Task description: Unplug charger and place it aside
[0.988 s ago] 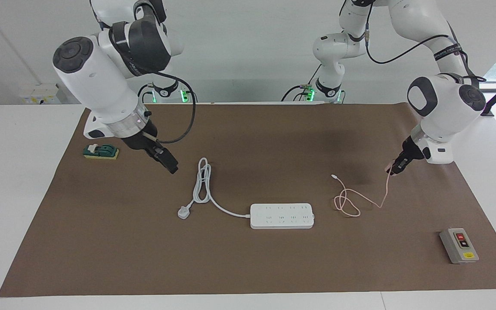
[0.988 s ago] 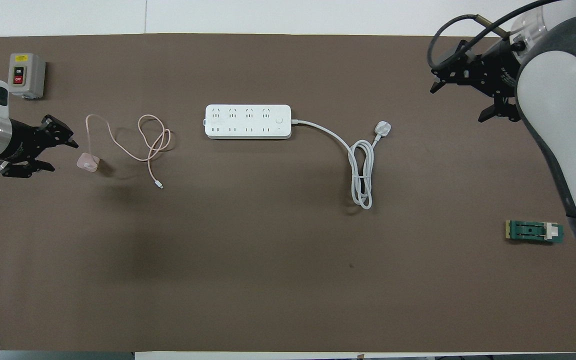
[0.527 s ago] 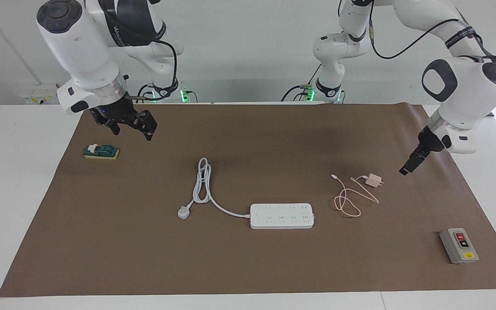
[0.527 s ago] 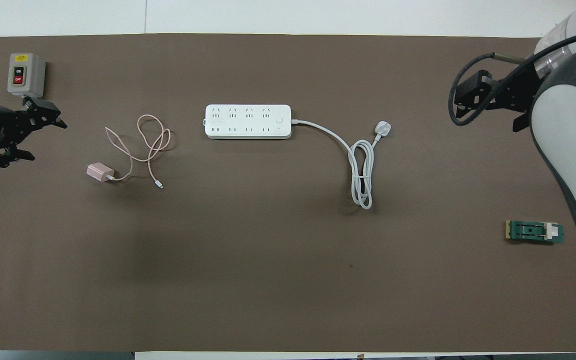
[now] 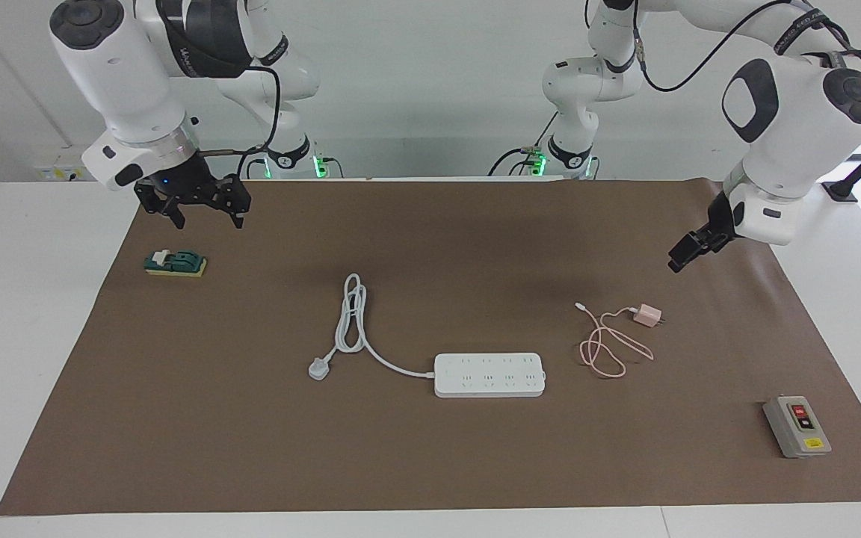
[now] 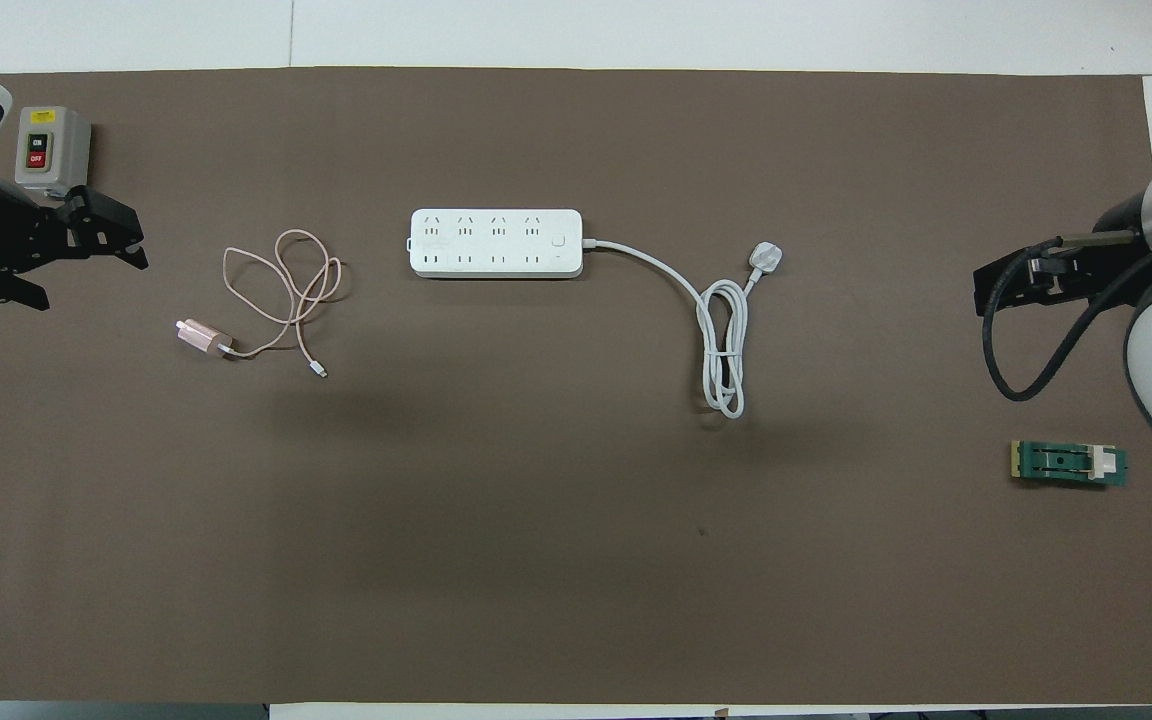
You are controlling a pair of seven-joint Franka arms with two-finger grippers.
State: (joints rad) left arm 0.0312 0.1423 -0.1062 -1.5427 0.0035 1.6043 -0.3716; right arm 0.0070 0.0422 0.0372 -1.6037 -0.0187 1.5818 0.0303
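The charger (image 5: 647,314) (image 6: 198,335), a small pink cube, lies on the brown mat with its thin pink cable (image 5: 604,351) (image 6: 288,275) looped beside it. It sits apart from the white power strip (image 5: 489,374) (image 6: 496,243), toward the left arm's end of the table. My left gripper (image 5: 682,258) (image 6: 96,283) hangs open and empty above the mat, clear of the charger. My right gripper (image 5: 208,218) (image 6: 988,295) is open and empty, raised over the mat at the right arm's end.
The strip's thick white cord ends in a plug (image 5: 318,368) (image 6: 767,256) lying loose on the mat. A grey box with red and black buttons (image 5: 797,426) (image 6: 51,150) stands at the left arm's end. A green block (image 5: 175,263) (image 6: 1068,464) lies below the right gripper.
The left gripper opened and let the charger go onto the mat, then rose away from it. The right gripper swung back toward its own base and turned.
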